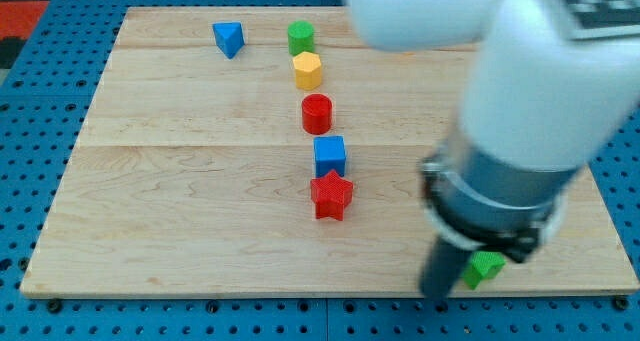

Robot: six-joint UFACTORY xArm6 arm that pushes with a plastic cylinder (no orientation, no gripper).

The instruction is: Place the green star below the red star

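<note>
green star (485,267) at the tabletop (180,211) bottom right, touching your tip (436,293).
you see the rod's lower end just left of the green star; this end effector is a plain rod, no jaws to part or close. the red star (331,196) sits well apart toward the view's left, touching the blue cube (329,155) above it. further up stand a red cylinder (316,113), a yellow block (308,70), a green block (301,36) and a blue triangle (229,38).
</note>
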